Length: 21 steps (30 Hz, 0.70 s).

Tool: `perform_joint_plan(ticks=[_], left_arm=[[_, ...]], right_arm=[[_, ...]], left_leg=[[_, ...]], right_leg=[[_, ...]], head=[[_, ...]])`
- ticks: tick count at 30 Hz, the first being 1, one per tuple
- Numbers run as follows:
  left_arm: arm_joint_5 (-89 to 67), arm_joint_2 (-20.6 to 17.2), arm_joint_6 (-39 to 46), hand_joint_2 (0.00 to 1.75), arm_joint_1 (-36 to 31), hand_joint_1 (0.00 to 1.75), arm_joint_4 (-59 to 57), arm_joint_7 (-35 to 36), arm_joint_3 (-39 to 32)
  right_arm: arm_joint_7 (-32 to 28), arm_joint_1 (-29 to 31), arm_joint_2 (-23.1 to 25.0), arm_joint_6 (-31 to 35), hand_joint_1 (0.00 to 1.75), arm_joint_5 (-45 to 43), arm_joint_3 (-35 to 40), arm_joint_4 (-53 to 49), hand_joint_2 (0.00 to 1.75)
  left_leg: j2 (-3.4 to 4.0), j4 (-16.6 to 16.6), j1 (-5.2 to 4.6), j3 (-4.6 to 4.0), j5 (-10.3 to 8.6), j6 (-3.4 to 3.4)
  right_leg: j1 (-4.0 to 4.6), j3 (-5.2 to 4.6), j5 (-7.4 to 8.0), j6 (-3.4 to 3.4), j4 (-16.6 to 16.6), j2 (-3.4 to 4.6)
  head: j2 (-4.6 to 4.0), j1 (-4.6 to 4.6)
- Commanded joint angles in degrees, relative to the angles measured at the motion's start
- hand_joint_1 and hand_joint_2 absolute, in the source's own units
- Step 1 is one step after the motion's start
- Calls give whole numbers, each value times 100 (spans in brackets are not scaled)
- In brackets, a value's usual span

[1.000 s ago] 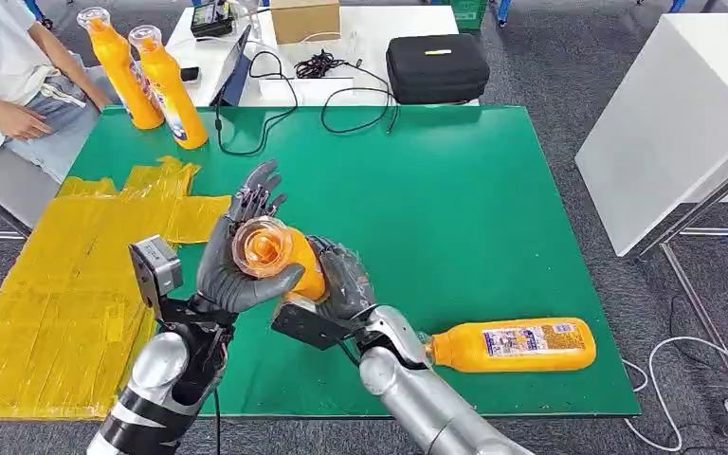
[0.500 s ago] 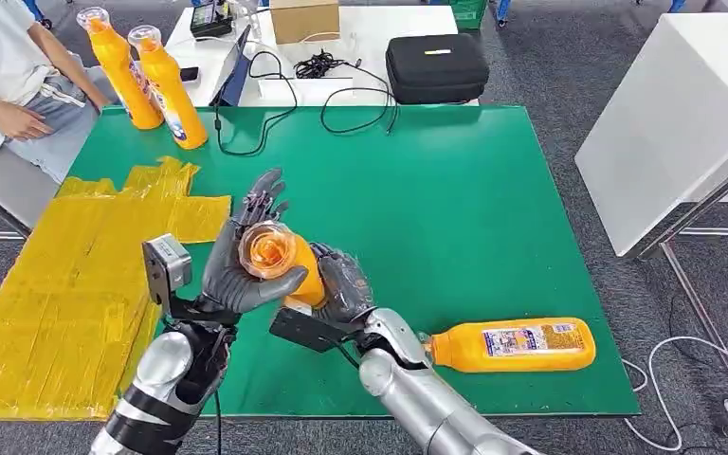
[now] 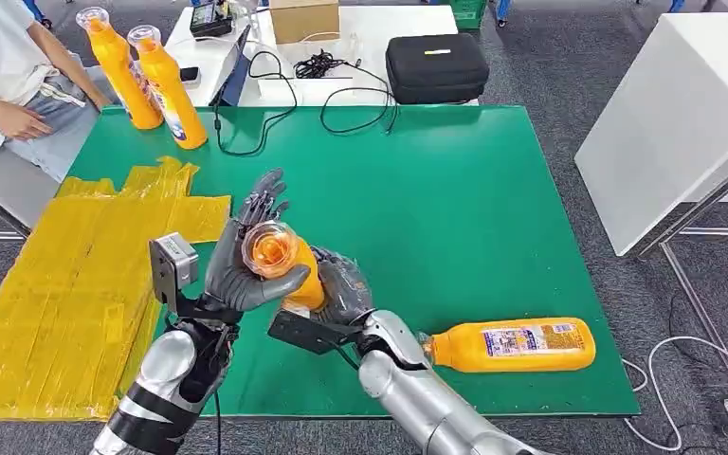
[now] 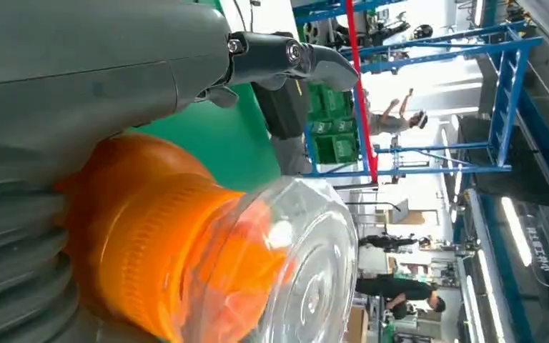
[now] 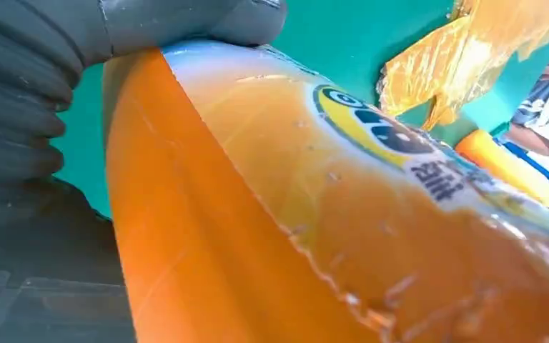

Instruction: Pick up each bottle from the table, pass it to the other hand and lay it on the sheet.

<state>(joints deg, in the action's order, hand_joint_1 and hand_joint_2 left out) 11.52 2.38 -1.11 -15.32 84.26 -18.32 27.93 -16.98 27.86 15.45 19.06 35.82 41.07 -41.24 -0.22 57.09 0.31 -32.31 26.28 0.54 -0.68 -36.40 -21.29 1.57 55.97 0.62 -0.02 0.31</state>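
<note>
An orange bottle (image 3: 296, 272) with a clear cap is held in the air over the green table's (image 3: 455, 209) near left part. My right hand (image 3: 344, 284) grips its body from below; the label side shows on the bottle (image 5: 293, 214) against the right hand (image 5: 21, 93). My left hand (image 3: 237, 265) cups the neck, thumb curved under the cap, fingers stretched upward and apart. The cap end of the bottle (image 4: 257, 264) lies against the left hand (image 4: 78, 86). A second orange bottle (image 3: 512, 344) lies on its side near the front right edge. The yellow sheet (image 3: 66, 284) covers the table's left side.
Two more orange bottles (image 3: 118, 66) (image 3: 169, 85) stand upright at the far left corner. A person (image 3: 5, 85) sits beyond that corner. Black cables (image 3: 341, 104) trail over the far edge; a black case (image 3: 436, 66) and a box sit on the white table behind.
Both hands with the bottle have drifted slightly right and toward me. The left hand's palm has settled closer around the neck. The other bottles have not moved.
</note>
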Motion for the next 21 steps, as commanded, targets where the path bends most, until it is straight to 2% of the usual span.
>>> perform_joint_plan(ticks=[1, 21], left_arm=[[-41, 200, 36, 175, -411, 175, -416, -9, 213], [-70, 206, 39, 175, -392, 175, -435, -19, 166]], right_arm=[[-76, 42, 87, 6, 175, 117, 575, 390, 175], [-51, 6, 115, 0, 175, 121, 567, 385, 175]], left_leg=[[-14, 0, 5, 15, 5, -1], [-10, -1, 2, 9, 2, -1]], right_leg=[[6, 21, -9, -4, -3, -19], [3, 12, -5, -2, -2, -14]], head=[[0, 0], [0, 0]])
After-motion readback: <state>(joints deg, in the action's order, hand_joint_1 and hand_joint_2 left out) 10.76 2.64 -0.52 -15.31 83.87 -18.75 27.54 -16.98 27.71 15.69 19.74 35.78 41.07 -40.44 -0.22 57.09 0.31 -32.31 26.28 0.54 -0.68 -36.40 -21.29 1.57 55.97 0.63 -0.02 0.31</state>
